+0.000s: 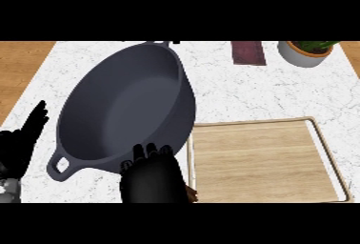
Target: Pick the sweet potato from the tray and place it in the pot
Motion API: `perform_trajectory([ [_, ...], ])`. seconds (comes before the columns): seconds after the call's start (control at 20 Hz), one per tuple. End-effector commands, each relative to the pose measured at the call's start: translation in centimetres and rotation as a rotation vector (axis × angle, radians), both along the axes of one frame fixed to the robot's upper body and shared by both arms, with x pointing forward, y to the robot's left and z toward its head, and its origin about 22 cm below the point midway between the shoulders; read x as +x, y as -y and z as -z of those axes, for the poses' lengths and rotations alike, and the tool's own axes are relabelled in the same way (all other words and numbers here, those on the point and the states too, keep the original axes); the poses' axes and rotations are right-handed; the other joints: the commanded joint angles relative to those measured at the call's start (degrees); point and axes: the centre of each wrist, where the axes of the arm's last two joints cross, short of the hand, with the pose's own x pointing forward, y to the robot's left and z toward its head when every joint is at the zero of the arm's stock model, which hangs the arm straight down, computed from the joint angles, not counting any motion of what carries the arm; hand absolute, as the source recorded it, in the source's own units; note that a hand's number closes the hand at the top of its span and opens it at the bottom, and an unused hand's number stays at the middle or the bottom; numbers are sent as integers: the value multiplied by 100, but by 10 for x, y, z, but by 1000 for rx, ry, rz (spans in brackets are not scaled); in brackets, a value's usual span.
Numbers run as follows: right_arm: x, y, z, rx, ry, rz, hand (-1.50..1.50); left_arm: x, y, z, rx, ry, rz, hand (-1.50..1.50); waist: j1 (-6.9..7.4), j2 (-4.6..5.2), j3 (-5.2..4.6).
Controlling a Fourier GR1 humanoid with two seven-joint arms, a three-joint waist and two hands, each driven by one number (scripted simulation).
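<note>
I can only see a brownish sliver of the sweet potato (192, 193) poking out at four o'clock of my right hand (153, 178), whose fingers curl round it, right at the near rim of the pot (126, 102) and just beside the bare tray (264, 159). I judge this the carry step; next I need to move toward twelve o'clock over the pot's basin and uncurl. My left hand (21, 143) rests open at nine o'clock.

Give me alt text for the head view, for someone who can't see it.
The robot's right hand, fingers curled round a mostly hidden brown object, is at the near rim of a large dark grey pot on a white marble counter, beside a bare wooden tray. The left hand rests open at the left edge.
</note>
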Motion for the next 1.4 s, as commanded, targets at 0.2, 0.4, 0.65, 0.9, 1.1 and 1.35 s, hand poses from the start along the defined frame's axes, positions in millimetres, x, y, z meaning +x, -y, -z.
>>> perform_trajectory([
  [0.2,0,-17,-29,266,32,82,150,13,26,2,-39,28,41,0,-69,39,0],
  [0.4,33,-27,-44,290,61,118,150,7,24,7,-19,36,33,0,-37,64,0],
  [0.65,61,-36,-54,321,59,111,150,9,41,11,-34,32,38,0,-85,85,2],
  [0.9,108,-37,-33,288,64,141,150,-1,40,9,-37,41,28,0,-106,94,7],
  [1.1,141,-40,-53,303,50,112,150,4,23,6,-35,32,39,0,-112,109,4],
  [1.35,175,-26,0,198,26,144,150,3,28,-1,-25,41,45,0,-32,133,5],
])
